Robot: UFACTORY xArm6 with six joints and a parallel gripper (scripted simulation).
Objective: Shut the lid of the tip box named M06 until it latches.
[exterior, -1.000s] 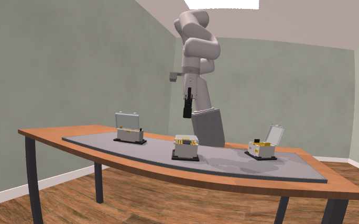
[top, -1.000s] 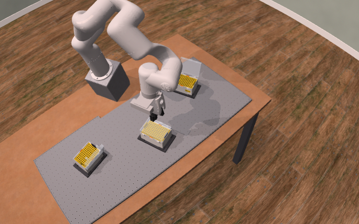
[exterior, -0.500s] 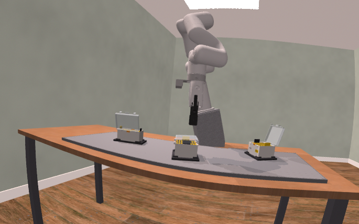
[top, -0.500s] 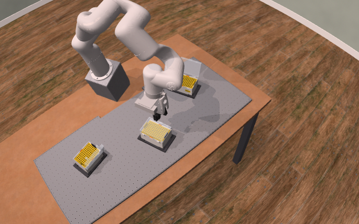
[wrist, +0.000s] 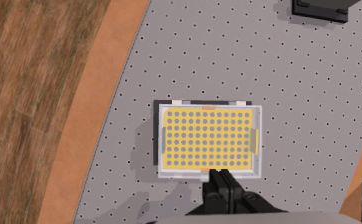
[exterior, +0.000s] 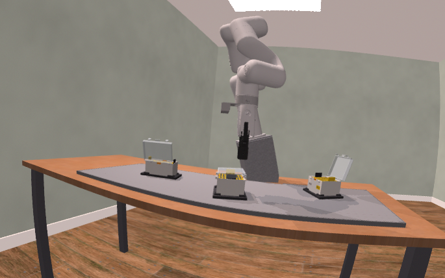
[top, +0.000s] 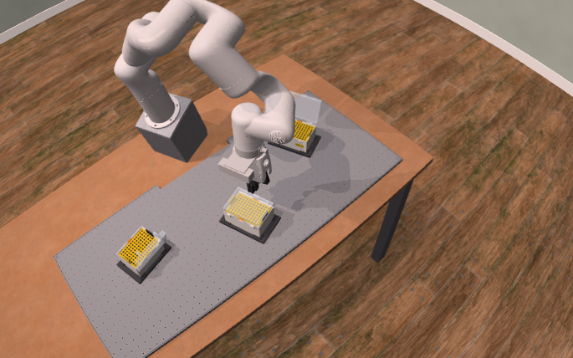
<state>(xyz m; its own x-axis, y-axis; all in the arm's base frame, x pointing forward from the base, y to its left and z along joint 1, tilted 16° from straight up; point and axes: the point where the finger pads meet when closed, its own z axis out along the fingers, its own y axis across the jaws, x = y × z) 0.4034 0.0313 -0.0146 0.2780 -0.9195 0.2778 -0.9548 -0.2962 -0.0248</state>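
Note:
Three white tip boxes with yellow tip racks stand on dark holder plates on the grey perforated mat [top: 199, 275]. The middle box [top: 248, 211] [exterior: 230, 182] [wrist: 209, 140] has its clear lid lying down over the tips. My gripper [top: 253, 187] [exterior: 242, 156] [wrist: 217, 184] is shut on nothing. It hangs a little above one long edge of the middle box's lid. The box in the left of the top view [top: 140, 248] [exterior: 324, 184] and the far one [top: 299, 131] [exterior: 160, 166] have their lids standing open. I cannot read any sticker.
The arm's grey base block [top: 172, 129] stands on the orange table [top: 34, 288] behind the mat. The middle box's black holder plate [top: 253, 235] [exterior: 228, 197] shows around its foot. Another plate's dark corner [wrist: 322, 10] shows at the top of the wrist view.

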